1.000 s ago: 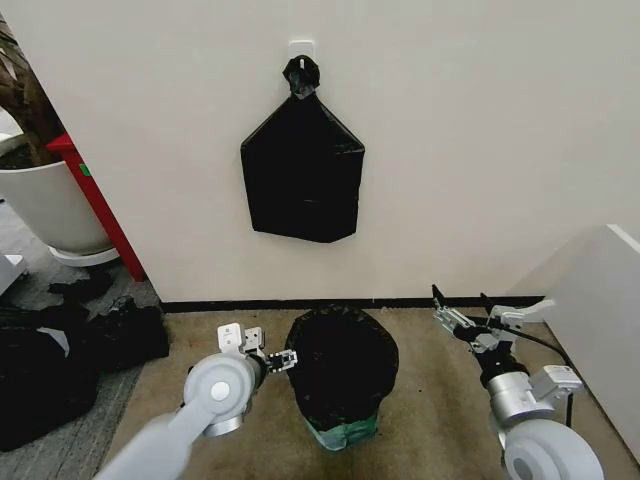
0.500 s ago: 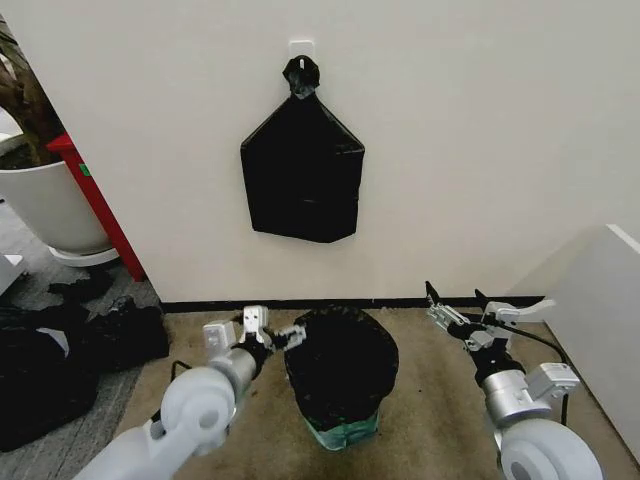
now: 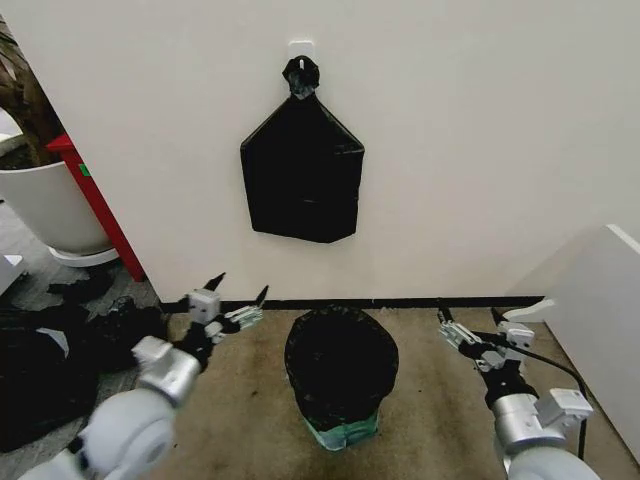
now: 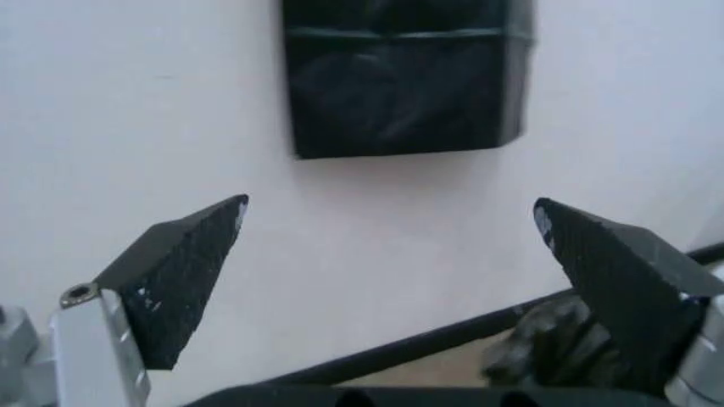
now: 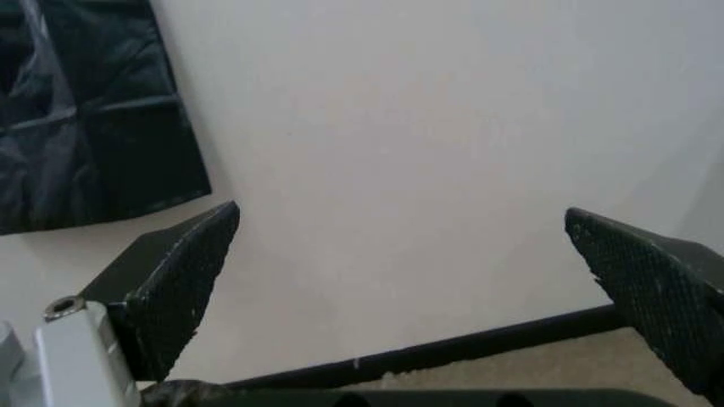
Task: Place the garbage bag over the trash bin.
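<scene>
The garbage bag (image 3: 341,362) is glossy black and crinkly, and it is draped over the trash bin (image 3: 346,432), whose greenish-white base shows beneath it. It stands on the carpet at the lower middle of the head view. My left gripper (image 3: 240,289) hovers open to the left of the bag and slightly above it, clear of the plastic. My right gripper (image 3: 467,316) is open to the right of the bag, also apart from it. In both wrist views the left gripper (image 4: 391,222) and the right gripper (image 5: 402,227) hold nothing between wide-spread black fingers facing the wall.
A flat black bundle of bags (image 3: 303,175) hangs from a wall hook above the bin. A large white plant pot (image 3: 45,205) and a red panel (image 3: 98,205) stand at the left, with dark bags (image 3: 60,360) on the floor. A white cabinet (image 3: 600,320) borders the right.
My left gripper has pulled away from the bag's rim, moving left and up, and now stands open. My right gripper has shifted slightly right. The bag stays on the bin.
</scene>
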